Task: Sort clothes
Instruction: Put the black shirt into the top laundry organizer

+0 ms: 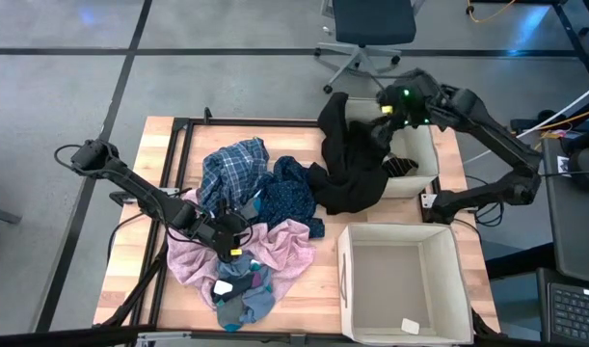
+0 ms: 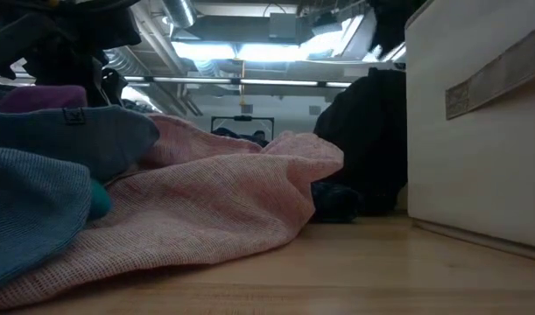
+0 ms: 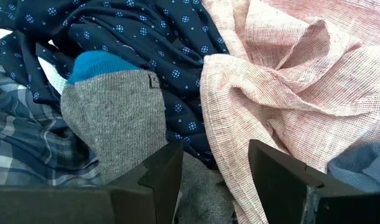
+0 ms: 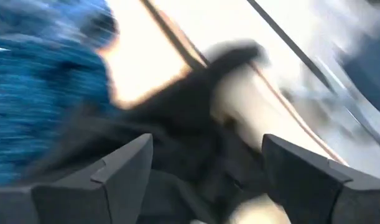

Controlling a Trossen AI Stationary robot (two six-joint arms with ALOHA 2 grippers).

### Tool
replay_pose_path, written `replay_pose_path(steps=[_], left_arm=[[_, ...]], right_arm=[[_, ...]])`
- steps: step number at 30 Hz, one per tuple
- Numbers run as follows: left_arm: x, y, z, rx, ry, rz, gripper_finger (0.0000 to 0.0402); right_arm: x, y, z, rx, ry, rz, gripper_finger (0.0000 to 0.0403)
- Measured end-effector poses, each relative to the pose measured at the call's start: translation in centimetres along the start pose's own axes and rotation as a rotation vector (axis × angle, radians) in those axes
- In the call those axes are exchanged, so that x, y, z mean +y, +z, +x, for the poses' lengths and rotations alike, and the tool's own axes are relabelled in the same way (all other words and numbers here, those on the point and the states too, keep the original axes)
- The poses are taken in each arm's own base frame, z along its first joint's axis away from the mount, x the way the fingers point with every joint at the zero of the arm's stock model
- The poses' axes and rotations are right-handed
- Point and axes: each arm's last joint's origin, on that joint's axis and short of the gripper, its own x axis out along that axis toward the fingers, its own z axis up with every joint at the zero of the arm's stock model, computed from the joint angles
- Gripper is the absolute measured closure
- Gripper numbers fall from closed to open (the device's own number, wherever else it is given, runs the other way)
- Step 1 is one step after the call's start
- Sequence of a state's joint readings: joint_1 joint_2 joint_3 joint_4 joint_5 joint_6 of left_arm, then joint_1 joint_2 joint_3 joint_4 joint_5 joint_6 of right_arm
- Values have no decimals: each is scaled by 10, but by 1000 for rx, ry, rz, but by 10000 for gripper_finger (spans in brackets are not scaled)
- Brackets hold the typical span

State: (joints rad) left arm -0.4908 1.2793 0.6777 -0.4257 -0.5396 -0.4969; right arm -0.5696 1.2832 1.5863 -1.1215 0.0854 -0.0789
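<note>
My right end effector (image 1: pixel 395 108), fingers spread, hangs over the far bin (image 1: pixel 424 145), black garment (image 1: pixel 350 164) draped across its rim; left end effector (image 1: pixel 227 234), spread, sits on the clothes pile (image 1: pixel 251 231).

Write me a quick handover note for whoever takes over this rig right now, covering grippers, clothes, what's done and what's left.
Right gripper: jaws open, over the far bin, holding nothing.
Left gripper: jaws open, low over the pile, facing the grey sock.
Black garment: draped over the far bin's edge, partly still on the table.
Near bin: no clothes inside.
Still on the table: blue plaid shirt, navy dotted garment, pink garment, socks.
Left: sort the whole pile.
</note>
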Motion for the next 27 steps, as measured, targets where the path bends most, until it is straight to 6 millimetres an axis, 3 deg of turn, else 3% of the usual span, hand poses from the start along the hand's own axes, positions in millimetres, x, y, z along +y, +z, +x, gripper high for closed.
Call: replay_pose_path(steps=[8, 12, 16, 23, 27], left_arm=[[0, 0, 0, -2, -1, 6, 229], [0, 0, 0, -3, -1, 5, 229], [0, 0, 0, -3, -1, 5, 229], [0, 0, 0, -3, -1, -1, 229], [0, 0, 0, -3, -2, -5, 229]], right_arm=[[88, 18, 3, -194, 327, -358, 108], [132, 19, 21, -193, 359, -516, 117], [166, 14, 55, -104, 301, -653, 125], [195, -9, 129, 200, 172, -798, 134], [199, -27, 155, 389, 62, -844, 134]])
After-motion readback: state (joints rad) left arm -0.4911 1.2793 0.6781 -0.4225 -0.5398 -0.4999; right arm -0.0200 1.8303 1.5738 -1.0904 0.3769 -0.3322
